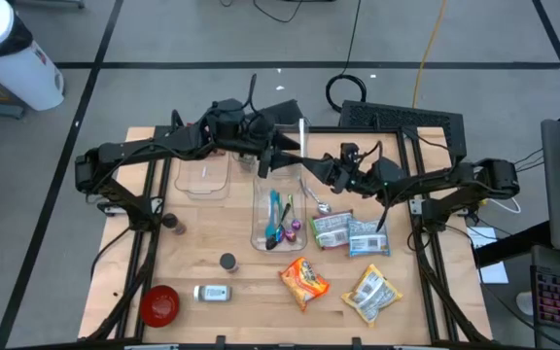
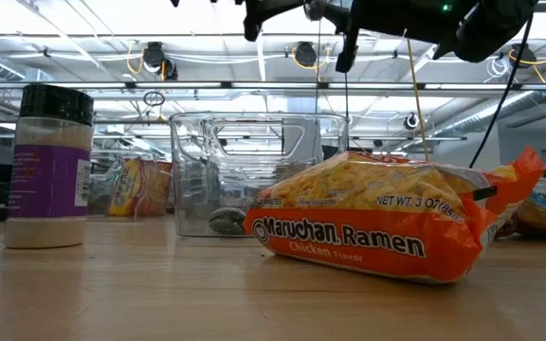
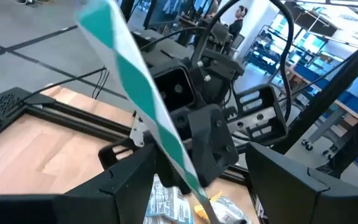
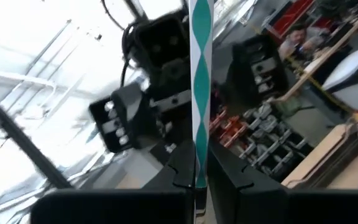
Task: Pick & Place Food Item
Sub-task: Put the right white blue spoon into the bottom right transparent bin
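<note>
A thin green-and-white striped stick (image 1: 301, 136) is held up in the air over the middle of the table, where both arms meet. My right gripper (image 4: 199, 186) is shut on it. My left gripper (image 3: 197, 199) is open, with one finger on either side of the stick (image 3: 148, 106) and apart from it. In the high view my left gripper (image 1: 278, 156) comes from the left and my right gripper (image 1: 311, 167) from the right. An orange ramen pack (image 1: 304, 280) lies flat on the table near the front. My right gripper pinches the striped stick between its two fingers at one end (image 4: 199, 171). The rest of the stick (image 4: 201, 74) stands straight out beyond the fingertips. It is lifted clear of the table and reaches in between my left gripper's open fingers.
A clear tub (image 1: 278, 219) holding utensils stands mid-table, and an empty clear tub (image 1: 202, 175) stands far left. Snack bags (image 1: 331, 228) (image 1: 366, 238) (image 1: 372, 292) lie on the right. A red bowl (image 1: 159, 304) and spice jars (image 1: 173, 224) (image 1: 212, 292) are at the left front.
</note>
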Available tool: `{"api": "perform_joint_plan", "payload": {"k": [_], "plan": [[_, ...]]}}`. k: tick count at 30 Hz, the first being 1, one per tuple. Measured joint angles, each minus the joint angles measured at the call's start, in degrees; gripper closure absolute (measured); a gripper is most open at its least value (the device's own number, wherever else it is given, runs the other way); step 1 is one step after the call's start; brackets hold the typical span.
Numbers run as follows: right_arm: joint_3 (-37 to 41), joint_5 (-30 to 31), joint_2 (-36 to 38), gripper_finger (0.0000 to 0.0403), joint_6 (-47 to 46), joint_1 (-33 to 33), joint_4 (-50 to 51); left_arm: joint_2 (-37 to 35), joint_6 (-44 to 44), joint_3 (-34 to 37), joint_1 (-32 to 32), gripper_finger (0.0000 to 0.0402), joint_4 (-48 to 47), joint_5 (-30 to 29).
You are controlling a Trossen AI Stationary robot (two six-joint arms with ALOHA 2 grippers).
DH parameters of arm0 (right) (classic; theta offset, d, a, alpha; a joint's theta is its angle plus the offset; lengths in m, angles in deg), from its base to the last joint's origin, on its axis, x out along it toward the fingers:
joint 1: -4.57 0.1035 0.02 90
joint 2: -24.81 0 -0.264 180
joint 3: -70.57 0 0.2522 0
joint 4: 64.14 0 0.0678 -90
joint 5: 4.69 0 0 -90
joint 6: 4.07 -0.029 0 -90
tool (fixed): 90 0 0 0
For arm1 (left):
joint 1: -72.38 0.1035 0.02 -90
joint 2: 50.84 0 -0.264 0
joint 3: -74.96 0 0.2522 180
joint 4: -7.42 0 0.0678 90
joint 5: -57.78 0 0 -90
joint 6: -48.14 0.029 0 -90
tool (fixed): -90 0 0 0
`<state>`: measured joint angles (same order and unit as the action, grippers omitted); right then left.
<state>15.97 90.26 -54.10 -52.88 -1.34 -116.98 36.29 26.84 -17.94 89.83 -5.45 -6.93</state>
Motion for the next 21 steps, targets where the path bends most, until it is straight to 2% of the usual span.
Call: {"api": "perform_joint_plan", "payload": {"k": [5,17,21], "plan": [[0.00,-3.73,0.00,0.0394,0.04,0.04,-1.35,0.00,-0.11,0.00,0.26,0.0147,1.93,-0.25],[0.00,-5.28,0.00,0.0394,0.02,0.41,-2.45,0.00,-1.26,0.00,0.26,0.0148,4.03,-3.86],[0.00,-5.39,0.00,0.0394,0.00,0.39,-2.25,0.00,-1.70,0.00,0.26,0.0173,3.98,-4.80]]}}
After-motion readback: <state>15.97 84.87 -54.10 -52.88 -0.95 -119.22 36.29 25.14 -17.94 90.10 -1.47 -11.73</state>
